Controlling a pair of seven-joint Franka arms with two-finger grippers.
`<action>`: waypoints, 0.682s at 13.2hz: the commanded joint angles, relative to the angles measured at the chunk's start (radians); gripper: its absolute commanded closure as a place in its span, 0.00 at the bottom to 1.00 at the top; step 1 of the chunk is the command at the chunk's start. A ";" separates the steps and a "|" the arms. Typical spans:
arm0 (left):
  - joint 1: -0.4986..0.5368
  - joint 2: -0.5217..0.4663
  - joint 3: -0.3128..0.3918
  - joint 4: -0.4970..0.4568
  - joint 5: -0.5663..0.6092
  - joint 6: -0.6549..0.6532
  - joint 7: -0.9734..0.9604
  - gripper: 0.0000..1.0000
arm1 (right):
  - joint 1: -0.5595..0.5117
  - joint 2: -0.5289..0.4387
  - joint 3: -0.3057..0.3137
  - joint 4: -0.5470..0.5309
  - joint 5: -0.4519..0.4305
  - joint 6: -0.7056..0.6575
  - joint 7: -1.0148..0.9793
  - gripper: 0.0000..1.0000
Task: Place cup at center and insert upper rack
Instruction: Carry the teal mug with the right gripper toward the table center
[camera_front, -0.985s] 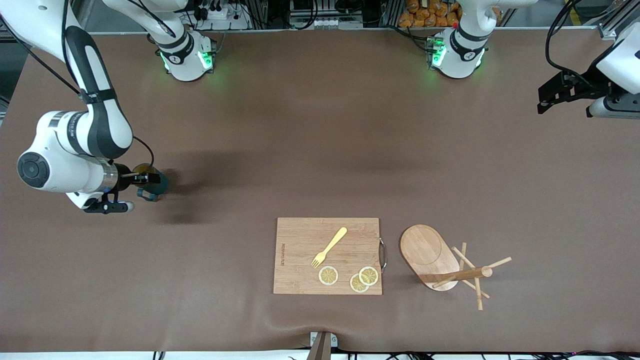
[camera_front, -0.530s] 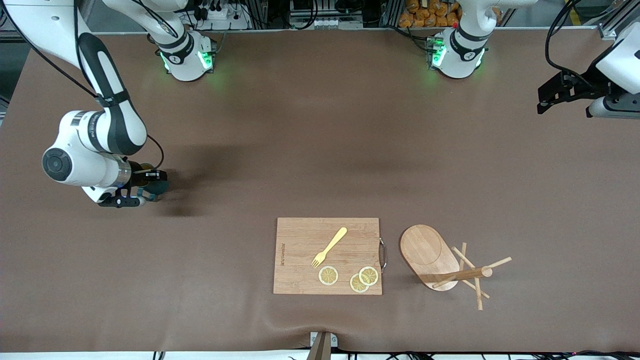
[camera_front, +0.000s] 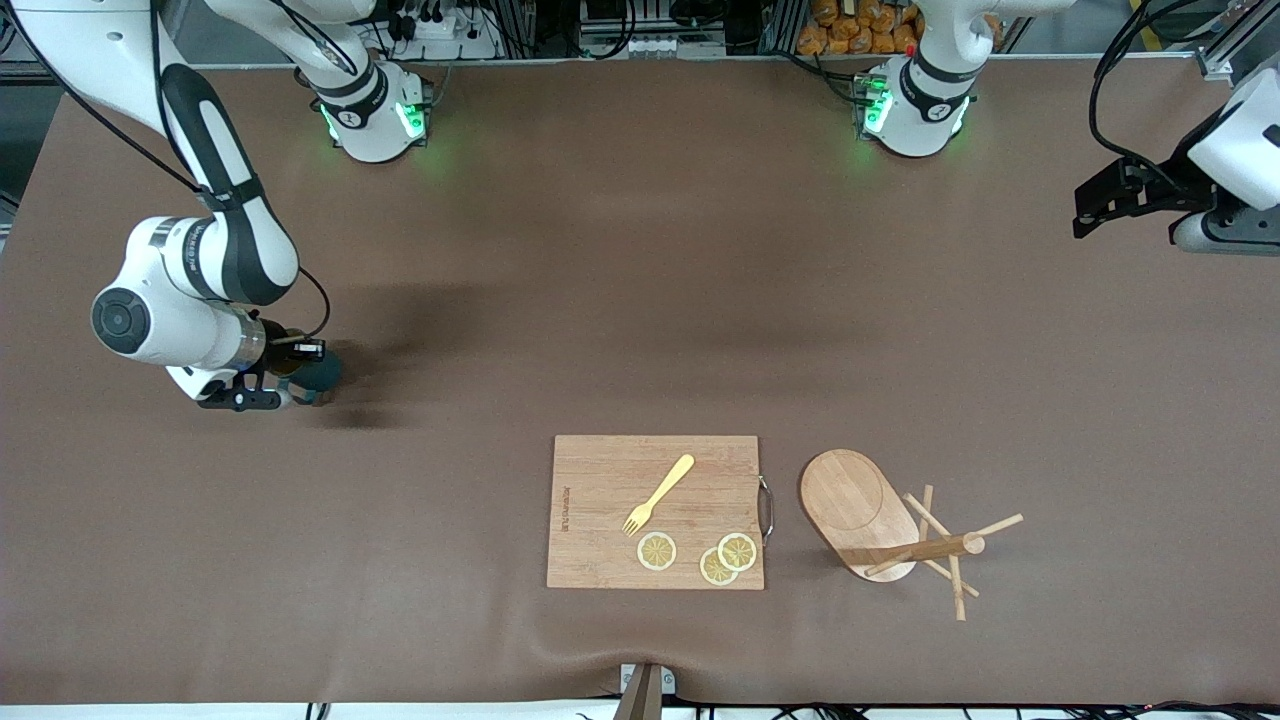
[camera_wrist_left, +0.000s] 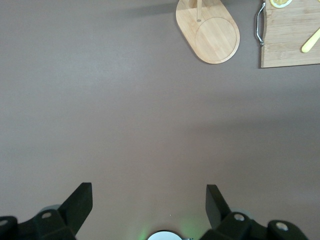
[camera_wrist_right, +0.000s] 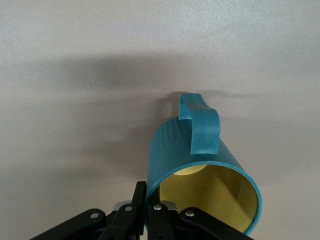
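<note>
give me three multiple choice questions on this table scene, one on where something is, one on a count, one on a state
1. Where does the fork lie?
A. on the cutting board
B. on the upper rack's base
C. inside the cup

2. How many lemon slices are on the cutting board?
A. one
B. three
C. five

3. What is the state of the right gripper?
A. open above the upper rack
B. shut on the cup, at its rim
C. open over the cutting board

Answers:
1. A, the yellow fork rests on the board above the slices.
2. B, one slice lies alone and two overlap.
3. B, its fingers pinch the teal cup's wall, while the left gripper waits open and the upper rack stands untouched.
</note>
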 joint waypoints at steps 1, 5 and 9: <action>0.000 0.004 -0.001 0.016 -0.002 -0.001 -0.013 0.00 | 0.001 -0.047 0.006 -0.001 0.012 -0.042 0.009 1.00; -0.005 0.004 -0.001 0.018 -0.001 -0.001 -0.013 0.00 | 0.069 -0.080 0.011 0.065 0.012 -0.180 0.177 1.00; 0.001 0.004 -0.003 0.018 -0.001 -0.001 -0.013 0.00 | 0.197 -0.098 0.014 0.065 0.018 -0.189 0.413 1.00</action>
